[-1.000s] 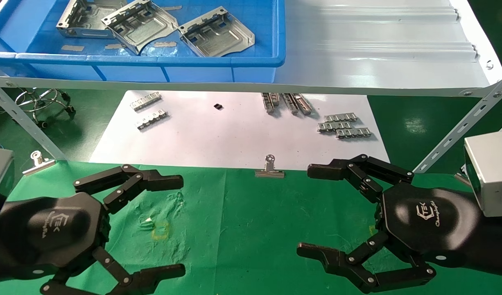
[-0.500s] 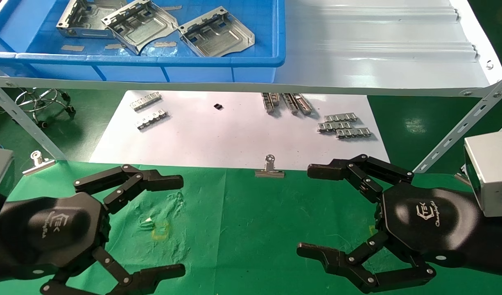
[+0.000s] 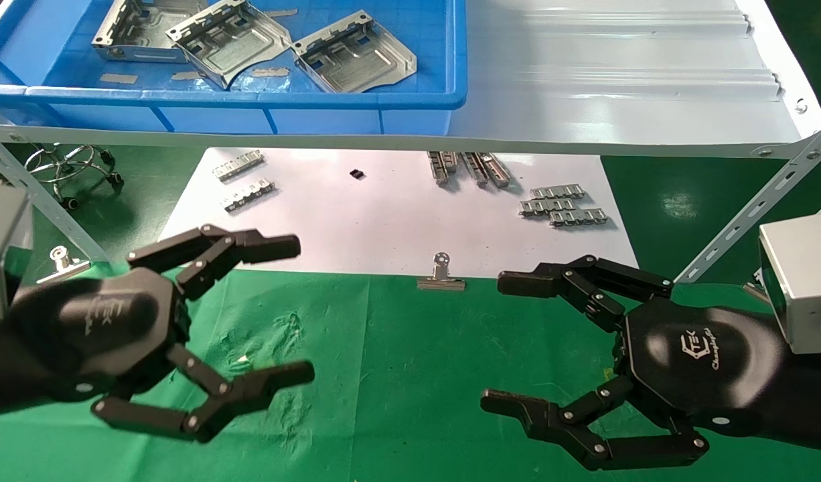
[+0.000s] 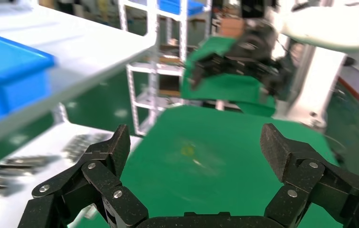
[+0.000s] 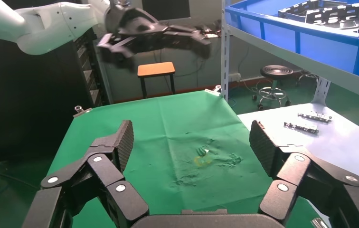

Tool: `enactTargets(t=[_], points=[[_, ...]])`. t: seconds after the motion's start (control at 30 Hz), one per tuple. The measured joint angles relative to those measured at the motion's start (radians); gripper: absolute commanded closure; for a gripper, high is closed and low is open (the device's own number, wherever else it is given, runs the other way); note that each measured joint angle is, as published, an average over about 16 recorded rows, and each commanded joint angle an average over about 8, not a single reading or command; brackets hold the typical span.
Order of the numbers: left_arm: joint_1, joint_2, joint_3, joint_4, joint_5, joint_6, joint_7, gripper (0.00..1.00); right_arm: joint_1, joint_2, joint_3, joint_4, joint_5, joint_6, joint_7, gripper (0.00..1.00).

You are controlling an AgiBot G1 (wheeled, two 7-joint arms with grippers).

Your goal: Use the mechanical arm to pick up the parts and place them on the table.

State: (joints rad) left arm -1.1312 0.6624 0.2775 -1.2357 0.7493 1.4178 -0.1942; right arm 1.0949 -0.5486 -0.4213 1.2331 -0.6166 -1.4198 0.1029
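Note:
Three shiny silver parts (image 3: 353,53) lie in a blue bin (image 3: 283,100) on the grey shelf at the far left; they also show in the right wrist view (image 5: 329,12). My left gripper (image 3: 290,309) is open and empty, raised above the left of the green table (image 3: 410,375), well short of the bin. In its own view (image 4: 196,142) only green cloth (image 4: 215,152) lies between the fingers. My right gripper (image 3: 504,343) is open and empty, raised above the table's right side; its own view (image 5: 192,138) shows wrinkled cloth (image 5: 168,123).
A pale grey shelf (image 3: 618,87) overhangs a white sheet (image 3: 384,214) with small link strips (image 3: 563,207). Binder clips (image 3: 440,276) sit on the cloth's far edge. Slanted shelf struts (image 3: 752,207) stand at both sides. A stool (image 3: 69,164) is on the floor, left.
My left gripper has lifted and moved forward toward the shelf, staying open. My right gripper has barely moved.

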Motion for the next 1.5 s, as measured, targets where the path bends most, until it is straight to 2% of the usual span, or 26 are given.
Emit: enactTargets(t=[0.23,0.47,0.83,1.03,1.23,1.43,1.5], points=[[-0.09,0.066,0.012,0.069,0.042,-0.086,-0.014,0.0,0.0,0.0,0.0,0.0,0.0,0.0,0.0,1.0],[-0.246,0.158,0.054,0.207,0.14,-0.165,-0.002,0.0,0.0,0.0,0.0,0.0,0.0,0.0,0.0,1.0],[-0.578,0.352,0.156,0.619,0.357,-0.275,0.103,0.0,0.0,0.0,0.0,0.0,0.0,0.0,0.0,1.0],[-0.726,0.454,0.198,0.853,0.446,-0.362,0.165,0.0,0.0,0.0,0.0,0.0,0.0,0.0,0.0,1.0],[-0.818,0.53,0.226,1.018,0.504,-0.431,0.21,0.0,0.0,0.0,0.0,0.0,0.0,0.0,0.0,1.0],[-0.866,0.579,0.248,1.118,0.537,-0.452,0.24,0.0,0.0,0.0,0.0,0.0,0.0,0.0,0.0,1.0],[-0.875,0.591,0.253,1.141,0.544,-0.456,0.248,0.06,0.0,0.0,0.0,0.0,0.0,0.0,0.0,1.0]])
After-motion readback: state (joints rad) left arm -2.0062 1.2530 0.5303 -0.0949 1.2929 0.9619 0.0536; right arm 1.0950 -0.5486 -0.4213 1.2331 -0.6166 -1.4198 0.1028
